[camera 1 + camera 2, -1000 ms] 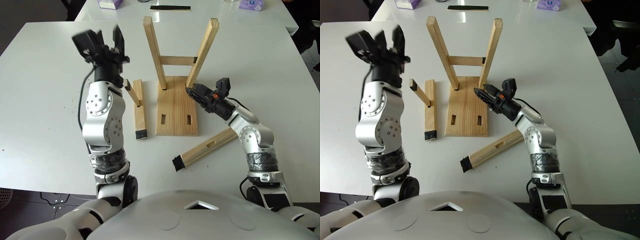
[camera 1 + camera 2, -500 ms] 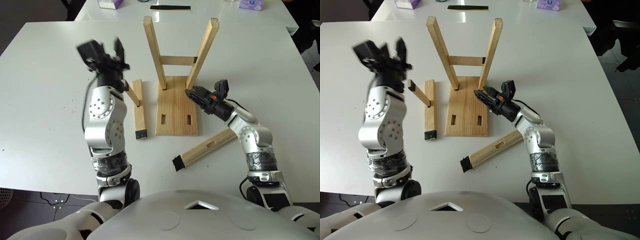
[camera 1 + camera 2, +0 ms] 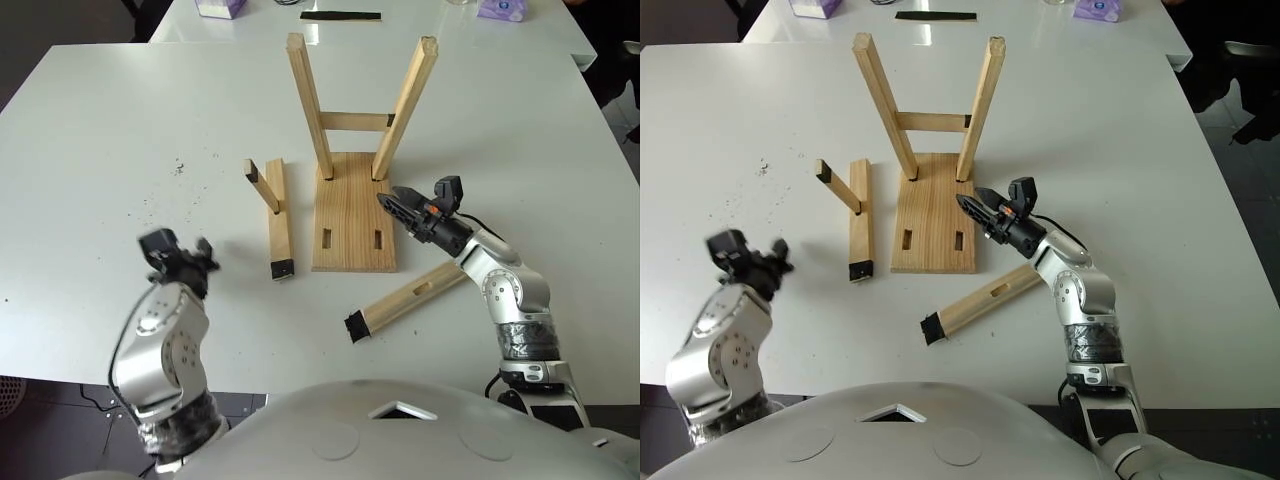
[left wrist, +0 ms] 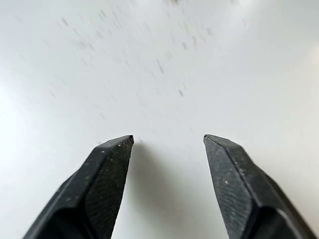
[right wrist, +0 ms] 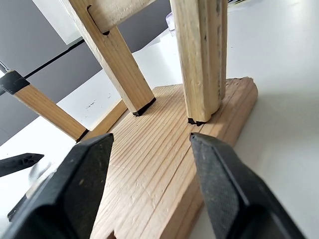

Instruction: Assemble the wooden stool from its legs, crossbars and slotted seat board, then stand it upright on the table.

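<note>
Spread right end effector (image 3: 390,203) hovers at the slotted seat board's (image 3: 352,228) right edge; spread left end effector (image 4: 168,140) hangs well apart over the surface (image 3: 100,120).

No readable text, labels, numbers (far boxes (image 3: 221,8) too small to tell).

Four wooden legs (image 3: 308,108), two crossbars (image 3: 355,121), one slotted seat board (image 3: 352,212).
</note>
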